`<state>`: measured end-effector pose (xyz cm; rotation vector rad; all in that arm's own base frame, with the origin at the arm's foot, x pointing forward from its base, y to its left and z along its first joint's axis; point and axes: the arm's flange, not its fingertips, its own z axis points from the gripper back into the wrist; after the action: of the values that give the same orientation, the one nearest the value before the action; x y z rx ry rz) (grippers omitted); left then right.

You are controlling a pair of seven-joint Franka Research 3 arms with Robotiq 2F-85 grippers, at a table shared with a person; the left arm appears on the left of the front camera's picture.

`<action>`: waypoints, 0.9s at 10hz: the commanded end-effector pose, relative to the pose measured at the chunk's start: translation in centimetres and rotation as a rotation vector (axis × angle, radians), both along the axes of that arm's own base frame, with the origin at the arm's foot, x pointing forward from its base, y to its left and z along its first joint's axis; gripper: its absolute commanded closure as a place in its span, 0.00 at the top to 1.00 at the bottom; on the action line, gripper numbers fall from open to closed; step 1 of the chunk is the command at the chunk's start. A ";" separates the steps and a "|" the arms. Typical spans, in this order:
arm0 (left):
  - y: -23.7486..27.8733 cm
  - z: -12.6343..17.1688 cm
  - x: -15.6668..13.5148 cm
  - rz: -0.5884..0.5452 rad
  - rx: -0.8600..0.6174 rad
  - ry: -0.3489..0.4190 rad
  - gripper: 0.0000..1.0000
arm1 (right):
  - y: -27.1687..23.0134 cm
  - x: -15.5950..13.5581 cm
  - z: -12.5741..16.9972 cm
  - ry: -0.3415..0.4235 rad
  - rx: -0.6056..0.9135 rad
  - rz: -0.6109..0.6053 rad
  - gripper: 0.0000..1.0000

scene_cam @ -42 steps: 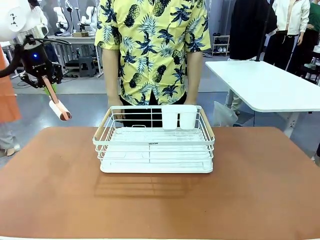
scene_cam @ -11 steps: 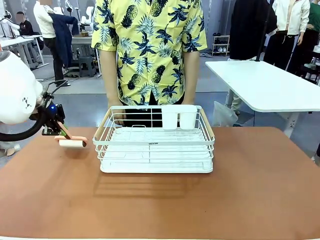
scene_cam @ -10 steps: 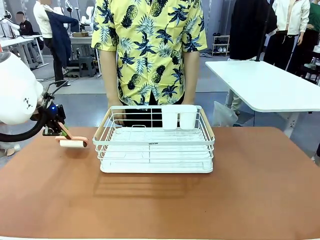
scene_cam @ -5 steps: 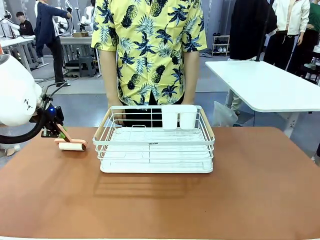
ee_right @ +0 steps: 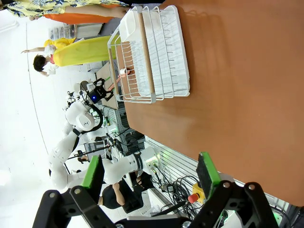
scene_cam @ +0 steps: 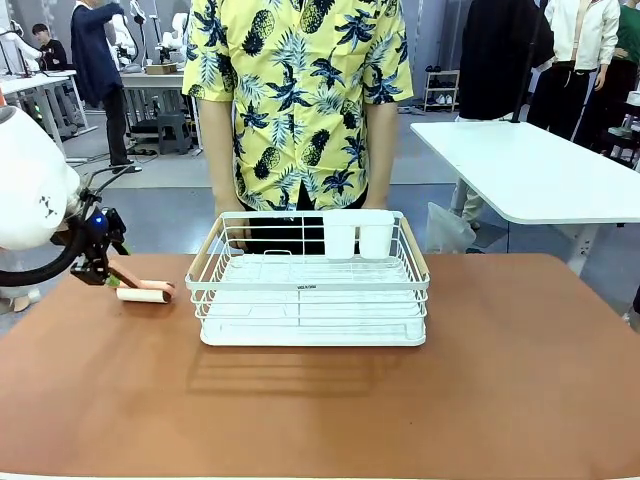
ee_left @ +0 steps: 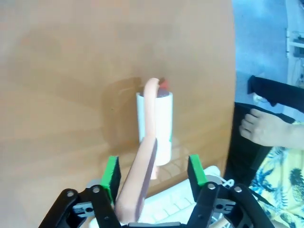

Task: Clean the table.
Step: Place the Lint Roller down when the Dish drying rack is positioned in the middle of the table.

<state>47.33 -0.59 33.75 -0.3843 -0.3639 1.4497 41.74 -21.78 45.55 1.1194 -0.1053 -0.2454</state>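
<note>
While lint roller (scene_cam: 143, 293) lies on surface (scene_cam: 320, 400) near far left edge, left gripper (ee_left: 153, 172) hovers over it, fingers (ee_left: 112, 174) spread wide, pink handle (ee_left: 142, 180) running loose between them, pads clear of it. White roll (ee_left: 156, 124) rests flat on terracotta top. White wire dish rack (scene_cam: 310, 280) sits mid-surface toward far edge, person (scene_cam: 300, 100) standing behind it. Right gripper (ee_right: 151, 176) fingers wide apart, holding nothing, above surface's right part.

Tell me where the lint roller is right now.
The white lint roller with a pink handle lies on the reddish-brown table, front view left, beside the white wire dish rack.
</note>
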 end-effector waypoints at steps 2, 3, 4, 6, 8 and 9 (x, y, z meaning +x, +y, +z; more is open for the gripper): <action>-0.7 2.8 -2.3 -0.014 0.052 0.151 0.98 | 0.1 0.0 0.2 -0.003 -0.005 -0.007 1.00; -0.8 3.4 -2.8 -0.017 0.050 0.180 1.00 | 0.1 0.0 0.2 -0.003 -0.005 -0.007 1.00; -0.9 4.3 -3.3 -0.016 0.054 0.202 1.00 | 0.1 0.0 0.2 -0.003 -0.005 -0.007 1.00; -0.9 5.3 -3.8 0.007 0.059 0.250 1.00 | 0.1 0.0 0.2 -0.003 -0.005 -0.007 1.00; -0.6 5.8 -3.7 0.024 0.062 0.273 1.00 | 0.1 0.0 0.2 -0.003 -0.005 -0.007 1.00; -0.5 6.0 -3.6 0.028 0.049 0.273 1.00 | 0.1 0.0 0.2 -0.003 -0.005 -0.007 1.00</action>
<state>43.48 -1.03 39.10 -0.1652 -0.1883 1.4630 41.74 -21.78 45.55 1.1194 -0.1054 -0.2453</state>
